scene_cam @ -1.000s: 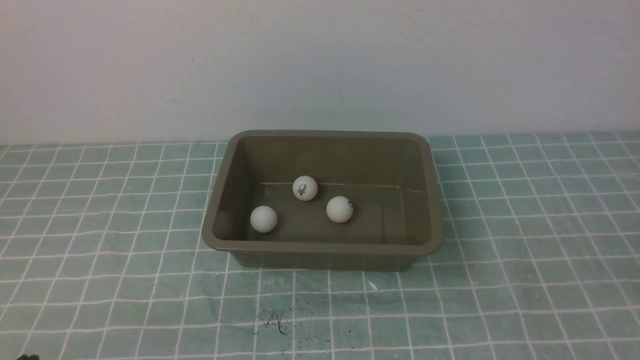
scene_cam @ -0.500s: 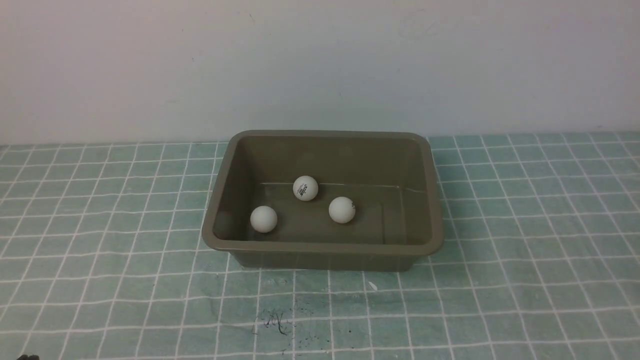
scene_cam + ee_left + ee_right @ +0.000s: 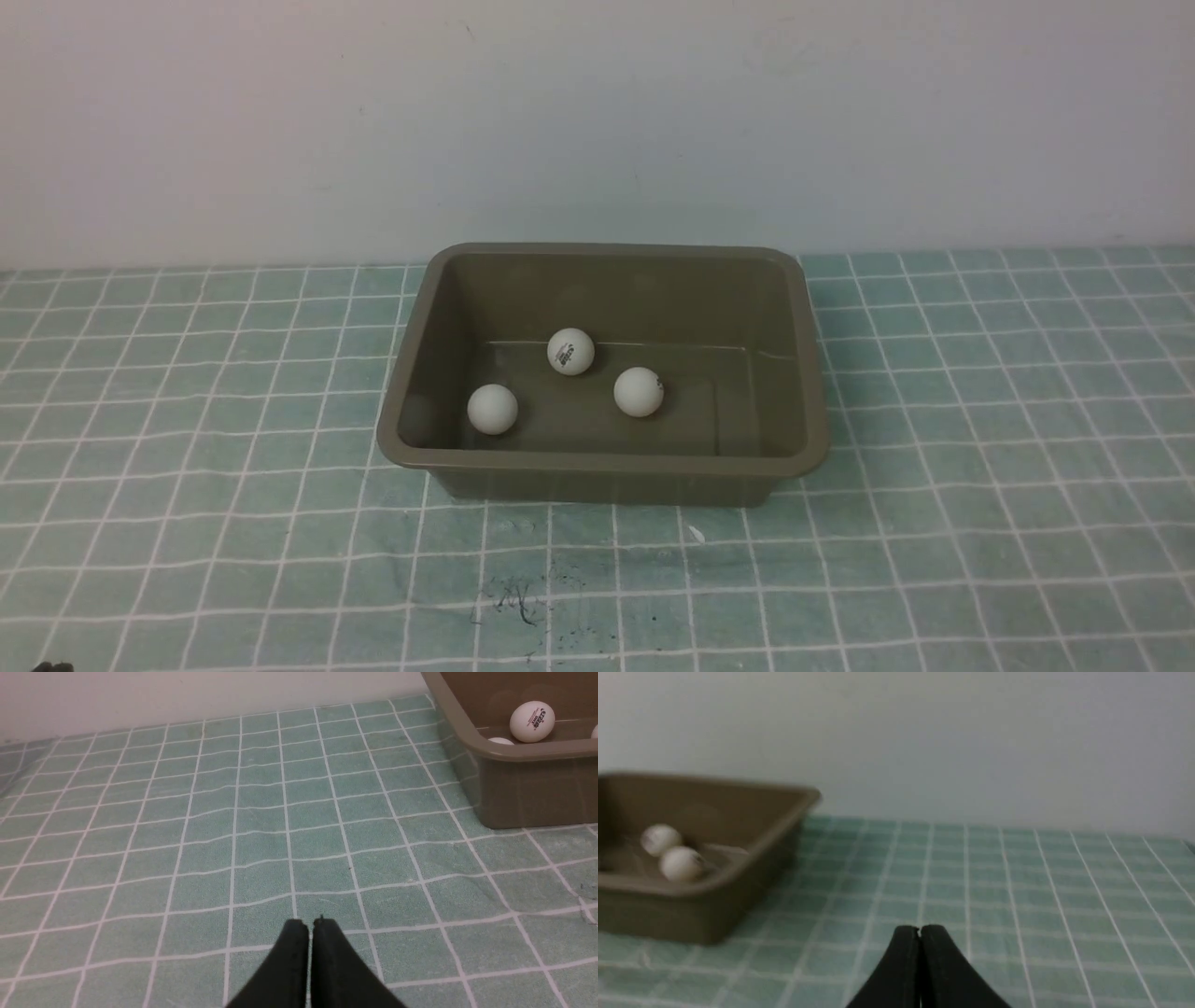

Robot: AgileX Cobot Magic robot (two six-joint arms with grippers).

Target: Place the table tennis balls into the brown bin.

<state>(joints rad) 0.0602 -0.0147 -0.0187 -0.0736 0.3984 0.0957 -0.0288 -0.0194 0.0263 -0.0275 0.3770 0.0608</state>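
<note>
Evidently the placing step is finished: all three table tennis balls lie on the floor of the brown bin (image 3: 810, 373), which stands on the checked cloth (image 3: 187, 523) at mid-table, close to the far wall (image 3: 597, 121). The left ball (image 3: 492, 409) sits near the bin's left wall, toward the near side. The logo ball (image 3: 570, 351) rests farther back, close to the far wall of the bin. The third ball (image 3: 639, 391) lies to its right and nearer. None of the three touches another. No ball shows on the cloth outside the bin in any view.

Judgement: nothing is left to load; the next move calls only for the arms to keep clear of the bin rim and rest.

The left gripper (image 3: 309, 926) has its jaws pressed together, empty, above bare cloth, left of the bin and nearer than it. The right gripper (image 3: 919, 931) is likewise closed tight on nothing, off to the bin's right, well apart from it. Only a dark tip of the left arm appears in the front view.
</note>
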